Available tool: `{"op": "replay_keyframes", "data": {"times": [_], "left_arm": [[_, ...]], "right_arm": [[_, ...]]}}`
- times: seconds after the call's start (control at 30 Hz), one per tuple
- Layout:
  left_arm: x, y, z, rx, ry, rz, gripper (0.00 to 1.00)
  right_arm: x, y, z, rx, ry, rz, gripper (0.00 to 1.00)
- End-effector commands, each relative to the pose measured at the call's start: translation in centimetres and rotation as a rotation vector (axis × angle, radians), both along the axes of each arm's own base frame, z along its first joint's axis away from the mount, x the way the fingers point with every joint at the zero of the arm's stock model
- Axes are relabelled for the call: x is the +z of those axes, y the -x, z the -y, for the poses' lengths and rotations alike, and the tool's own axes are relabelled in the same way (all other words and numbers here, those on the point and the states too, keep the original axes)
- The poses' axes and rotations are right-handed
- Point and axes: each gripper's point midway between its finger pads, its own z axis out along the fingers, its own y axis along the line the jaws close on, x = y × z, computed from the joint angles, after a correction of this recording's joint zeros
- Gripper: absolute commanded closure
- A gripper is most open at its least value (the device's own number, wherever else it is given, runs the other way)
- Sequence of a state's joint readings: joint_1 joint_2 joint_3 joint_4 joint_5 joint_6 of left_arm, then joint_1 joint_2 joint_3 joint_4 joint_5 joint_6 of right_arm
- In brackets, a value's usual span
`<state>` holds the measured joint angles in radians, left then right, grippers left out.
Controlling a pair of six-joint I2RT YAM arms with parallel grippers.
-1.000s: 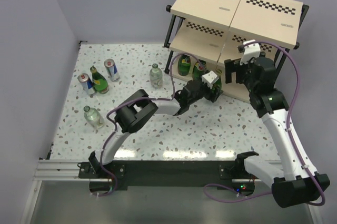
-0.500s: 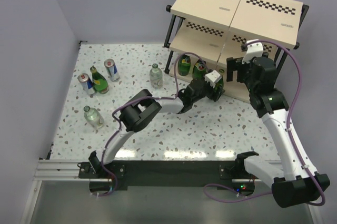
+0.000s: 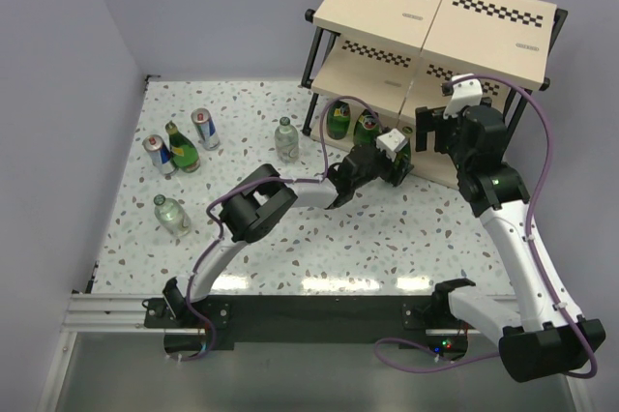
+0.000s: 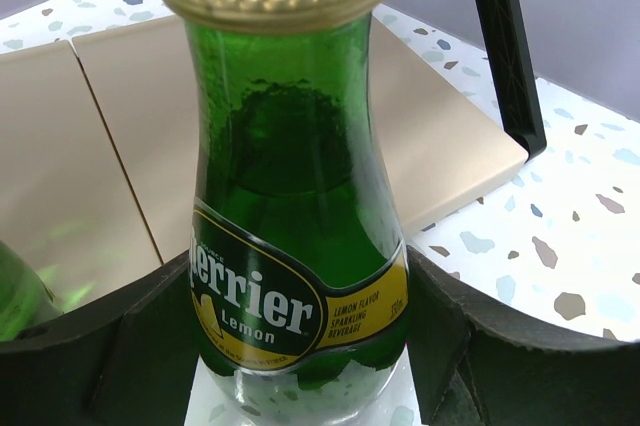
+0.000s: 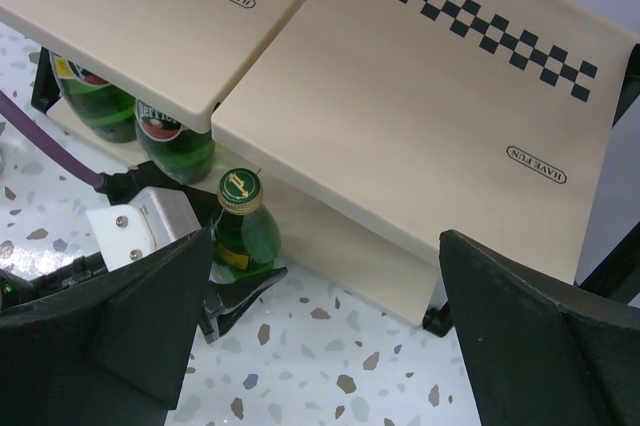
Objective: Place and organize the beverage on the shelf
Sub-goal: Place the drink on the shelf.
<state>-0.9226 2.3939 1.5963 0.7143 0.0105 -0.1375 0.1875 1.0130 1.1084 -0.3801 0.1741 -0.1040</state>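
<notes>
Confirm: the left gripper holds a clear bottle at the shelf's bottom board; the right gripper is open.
Wrong bottle: the left gripper holds a green bottle, not a clear one, as the left wrist view shows. It is at the shelf's bottom board, and the right gripper is open.

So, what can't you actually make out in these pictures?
- Held green bottle: left wrist view, its base cut off by the bottom edge.
- Two shelved bottles: right wrist view, the shelf board hides their tops.
- Two cans: top view, print too small.
</notes>
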Motion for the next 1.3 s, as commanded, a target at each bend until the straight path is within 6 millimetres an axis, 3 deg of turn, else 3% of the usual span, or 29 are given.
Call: {"op": "replay_keyframes", "data": {"times": [0.0,0.3,1.27], "left_arm": [[12.6,-1.3,0.7,0.014,0.262,0.201,1.00],[14.4,-0.8,0.2,0.013,0.290,0.223,1.00],[17.4,0.0,0.0,0.007,0.318,0.272,1.00]], "right_arm": [[1.5,-0.2,0.3,-0.027,-0.023,0.058,0.01],[1.3,-0.3,0.2,-0.021,-0.024,0.054,0.01],[1.1,-0.3,0.3,-0.024,-0.019,0.055,0.01]]}}
